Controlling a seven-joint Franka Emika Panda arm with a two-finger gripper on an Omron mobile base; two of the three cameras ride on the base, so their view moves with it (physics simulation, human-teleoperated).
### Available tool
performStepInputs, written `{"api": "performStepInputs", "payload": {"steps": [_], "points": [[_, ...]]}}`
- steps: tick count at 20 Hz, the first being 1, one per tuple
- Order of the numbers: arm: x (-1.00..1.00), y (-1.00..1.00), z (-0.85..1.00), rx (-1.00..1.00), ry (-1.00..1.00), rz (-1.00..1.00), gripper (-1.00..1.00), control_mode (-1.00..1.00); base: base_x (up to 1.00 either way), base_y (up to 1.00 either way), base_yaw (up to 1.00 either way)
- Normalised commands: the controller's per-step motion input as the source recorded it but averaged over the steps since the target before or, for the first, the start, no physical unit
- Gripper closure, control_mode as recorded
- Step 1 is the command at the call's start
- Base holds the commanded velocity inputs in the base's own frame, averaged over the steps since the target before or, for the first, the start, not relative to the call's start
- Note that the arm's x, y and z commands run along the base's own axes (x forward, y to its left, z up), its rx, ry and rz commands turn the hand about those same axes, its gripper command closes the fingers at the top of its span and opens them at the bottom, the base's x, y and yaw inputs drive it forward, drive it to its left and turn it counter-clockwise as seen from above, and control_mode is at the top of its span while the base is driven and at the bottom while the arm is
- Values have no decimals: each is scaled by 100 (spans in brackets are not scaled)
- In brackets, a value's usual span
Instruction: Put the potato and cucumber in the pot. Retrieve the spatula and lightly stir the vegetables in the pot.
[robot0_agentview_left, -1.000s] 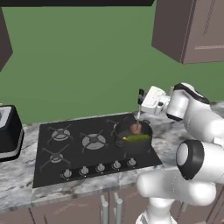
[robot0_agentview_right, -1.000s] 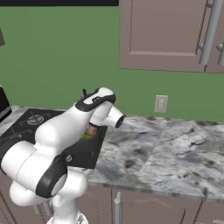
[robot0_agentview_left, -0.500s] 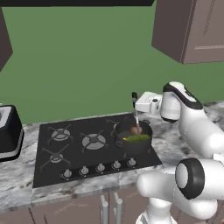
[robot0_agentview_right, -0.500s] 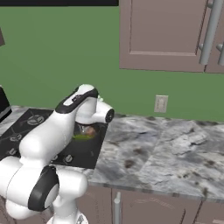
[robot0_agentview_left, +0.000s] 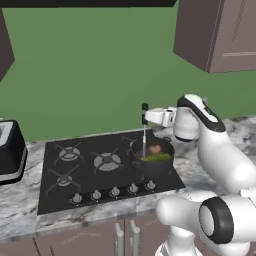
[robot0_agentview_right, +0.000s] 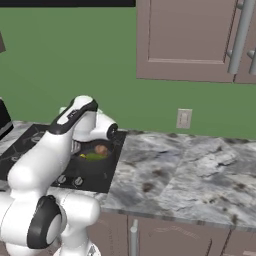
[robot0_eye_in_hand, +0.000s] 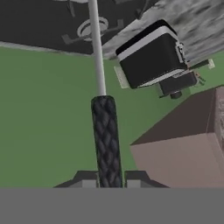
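pincer (robot0_agentview_left: 145, 116) pinching spatula (robot0_agentview_left: 144, 136) handle, now swung toward frame centre; shaft upright in pot (robot0_agentview_left: 152, 154) beside potato (robot0_agentview_left: 155, 148), cucumber (robot0_agentview_left: 157, 157). stirring underway.

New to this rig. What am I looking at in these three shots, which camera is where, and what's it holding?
It is a rendered kitchen with a white robot arm on a base that can drive. Two pictures come from cameras on that base, behind the arm to its left and right, so they show one scene from two sides. The third comes from a camera on the hand, looking along the gripper, so it appears tilted.

On the counter is a black stove with a dark pot on its right front burner. In the pot lie a reddish potato and a green cucumber. A toaster stands at far left.

The gripper is shut on the spatula by its dark handle, holding it upright with the pale shaft reaching down into the pot.
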Motion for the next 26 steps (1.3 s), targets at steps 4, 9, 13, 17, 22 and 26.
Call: {"api": "performStepInputs", "payload": {"steps": [4,9,13,17,22,26], "points": [[14,-14,-18,0,-9,0,100,-100,0,0,0],[24,-33,-27,-1,-17,0,100,-100,0,0,0],[19,-32,16,0,-1,0,100,-100,0,0,0],[12,-34,27,0,-2,0,100,-100,0,0,0],[16,-18,-15,-1,-9,0,100,-100,0,0,0],[3,0,-54,-2,-29,0,100,-100,0,0,0]]}}
